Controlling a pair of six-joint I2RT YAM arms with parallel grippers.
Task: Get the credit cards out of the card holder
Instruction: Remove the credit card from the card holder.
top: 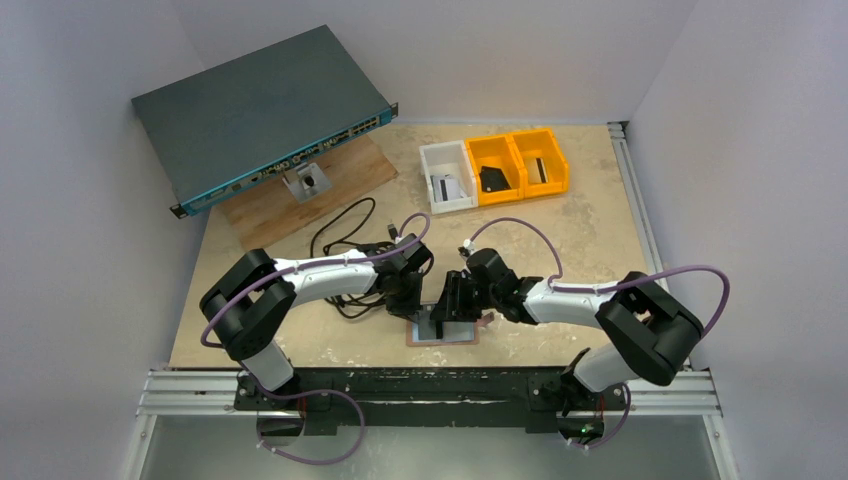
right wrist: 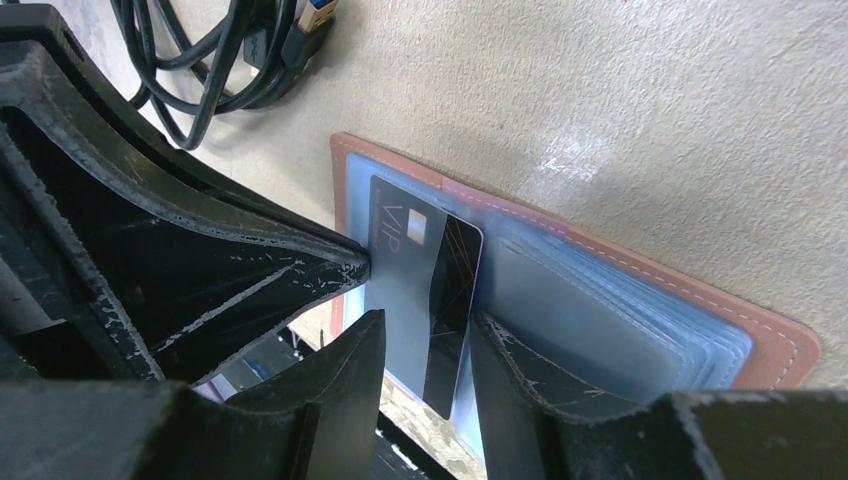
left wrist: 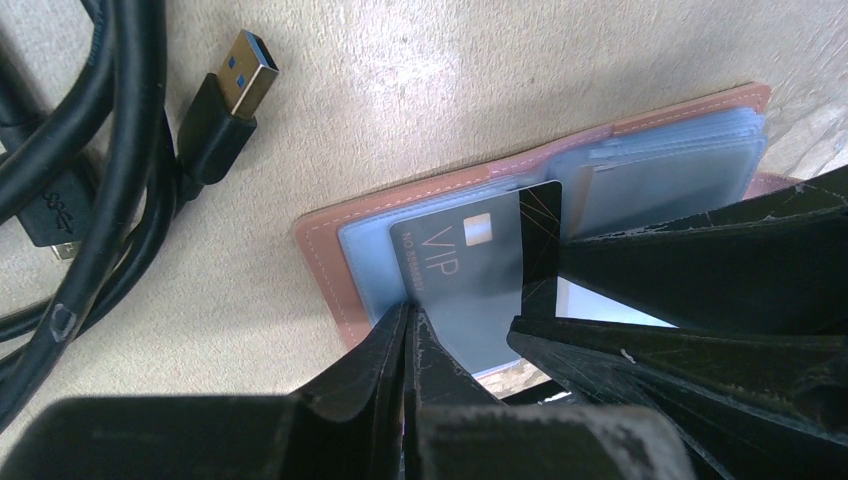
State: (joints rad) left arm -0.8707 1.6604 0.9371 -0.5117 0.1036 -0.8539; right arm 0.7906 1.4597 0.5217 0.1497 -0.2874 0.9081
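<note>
Near the front edge of the tabletop [top: 560, 250], the card holder [top: 443, 332] lies open and flat, its clear pockets facing up, with both arms crowded over it. A dark grey card [left wrist: 470, 280] marked VIP sticks partly out of a pocket on the holder's left half. The right gripper [right wrist: 420, 335] has its jaws apart, one on each side of this card. The left gripper [left wrist: 460, 335] has its jaws closed at the card's left edge. Black cables [left wrist: 90, 170] with a USB plug lie just beside the holder.
</note>
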